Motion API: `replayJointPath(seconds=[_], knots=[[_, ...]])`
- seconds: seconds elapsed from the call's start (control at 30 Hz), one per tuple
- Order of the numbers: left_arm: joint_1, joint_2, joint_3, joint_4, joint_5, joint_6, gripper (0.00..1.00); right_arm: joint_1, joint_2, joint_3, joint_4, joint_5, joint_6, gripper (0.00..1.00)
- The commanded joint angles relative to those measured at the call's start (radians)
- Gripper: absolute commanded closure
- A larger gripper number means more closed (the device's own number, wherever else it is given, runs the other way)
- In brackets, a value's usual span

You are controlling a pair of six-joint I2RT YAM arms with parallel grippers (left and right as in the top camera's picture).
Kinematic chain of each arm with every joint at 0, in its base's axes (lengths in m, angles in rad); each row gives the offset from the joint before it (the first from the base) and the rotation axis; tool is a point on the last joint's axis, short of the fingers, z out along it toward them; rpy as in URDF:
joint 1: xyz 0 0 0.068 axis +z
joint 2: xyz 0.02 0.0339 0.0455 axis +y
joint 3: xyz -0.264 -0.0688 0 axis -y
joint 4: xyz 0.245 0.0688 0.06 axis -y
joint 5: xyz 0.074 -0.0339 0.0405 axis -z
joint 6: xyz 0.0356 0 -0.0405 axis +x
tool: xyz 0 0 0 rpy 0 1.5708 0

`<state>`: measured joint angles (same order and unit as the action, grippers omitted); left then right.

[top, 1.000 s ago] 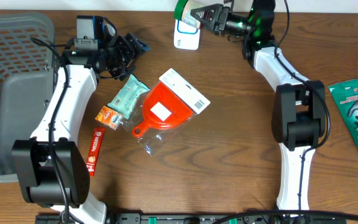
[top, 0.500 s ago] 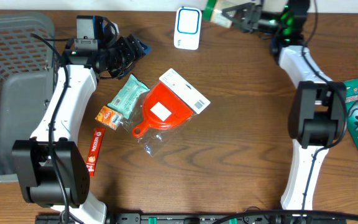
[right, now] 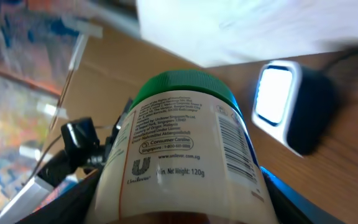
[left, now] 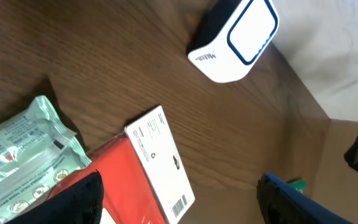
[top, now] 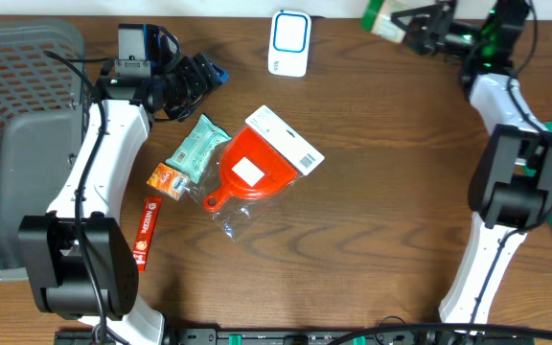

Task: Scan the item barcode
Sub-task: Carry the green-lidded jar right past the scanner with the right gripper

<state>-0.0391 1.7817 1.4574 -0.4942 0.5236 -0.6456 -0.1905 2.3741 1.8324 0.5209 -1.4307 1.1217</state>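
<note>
At the far edge of the table [top: 381, 144], right hand [top: 408, 23] clamped on green-lidded jar [top: 378, 16], lid pointing toward scanner [top: 289, 42], seemingly lifted

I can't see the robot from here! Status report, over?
Left fingers open, empty. Right fingers shut on green-lidded jar, held right of scanner. Nothing between them.

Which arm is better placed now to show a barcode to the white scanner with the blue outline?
The right. The right fingers hold the white jar with the green lid, near the white scanner with the blue outline; the left fingers stand open and empty.
</note>
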Motion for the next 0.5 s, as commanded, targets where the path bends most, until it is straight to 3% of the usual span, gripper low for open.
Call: replayJointPath(seconds=[0.0,0.13,0.27,0.37,0.47], knots=[[0.006,-0.016,0.016,0.006,-0.021,0.025,0.22,-0.066,-0.041,0.023,0.024,-0.06,0.067,0.98],[0.006,-0.016,0.016,0.009,-0.04,0.025,0.22,-0.093,-0.069,0.023,0.266,-0.13,0.273,0.99],[0.006,-0.016,0.016,0.009,-0.046,0.025,0.22,-0.113,-0.121,0.023,0.722,-0.13,0.657,0.98],[0.005,-0.016,0.016,0.009,-0.045,0.025,0.22,-0.136,-0.161,0.023,0.944,-0.126,0.876,0.98],[0.005,-0.016,0.016,0.009,-0.045,0.025,0.22,-0.158,-0.202,0.012,1.032,-0.129,0.929,0.98]])
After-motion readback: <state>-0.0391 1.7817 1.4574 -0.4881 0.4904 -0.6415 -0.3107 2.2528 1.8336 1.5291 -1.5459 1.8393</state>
